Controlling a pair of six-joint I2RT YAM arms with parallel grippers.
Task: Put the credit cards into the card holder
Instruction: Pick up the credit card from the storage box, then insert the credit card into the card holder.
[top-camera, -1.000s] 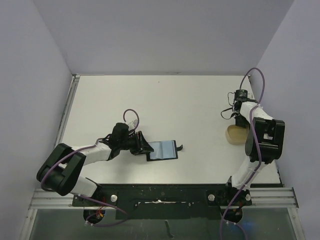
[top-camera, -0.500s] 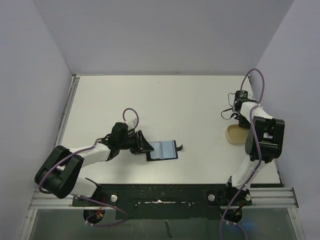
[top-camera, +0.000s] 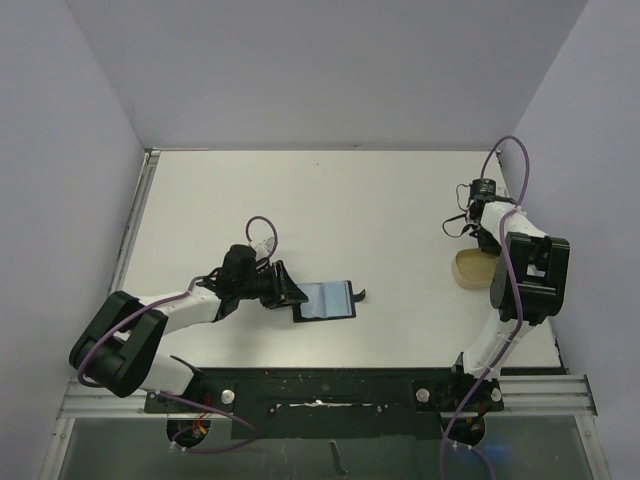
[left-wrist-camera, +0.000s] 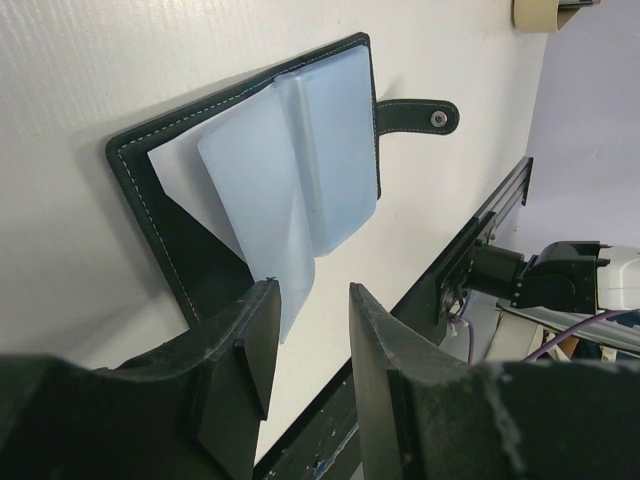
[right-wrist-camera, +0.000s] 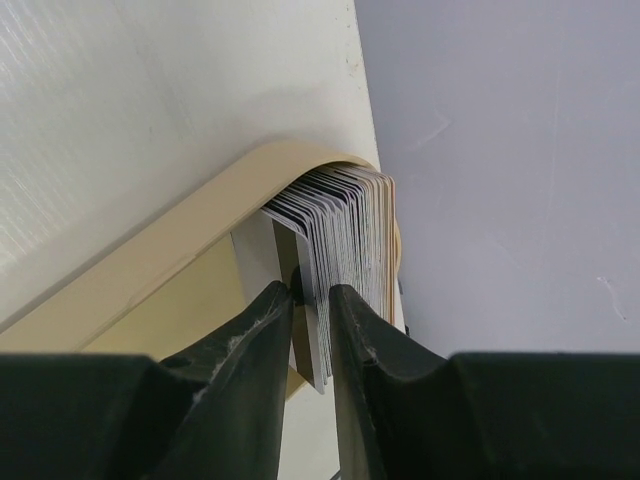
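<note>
While the right hand (right-wrist-camera: 310, 300) is pinching one of the credit cards (right-wrist-camera: 345, 235) standing in the tan tray (top-camera: 466, 268), the card holder (top-camera: 325, 300) is lying open on the desk (top-camera: 340, 200) toward six o'clock, just beyond the left hand (left-wrist-camera: 305, 335), whose fingers are sitting slightly parted and empty.

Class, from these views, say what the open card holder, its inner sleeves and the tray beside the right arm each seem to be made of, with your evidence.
Card holder: black leather or imitation, judging by the matte grain and pale edge stitching. Inner sleeves: frosted pale-blue soft plastic, translucent and creased. Tray: tan, smooth and matte with a rounded rim, possibly plastic or wood; unclear.
</note>
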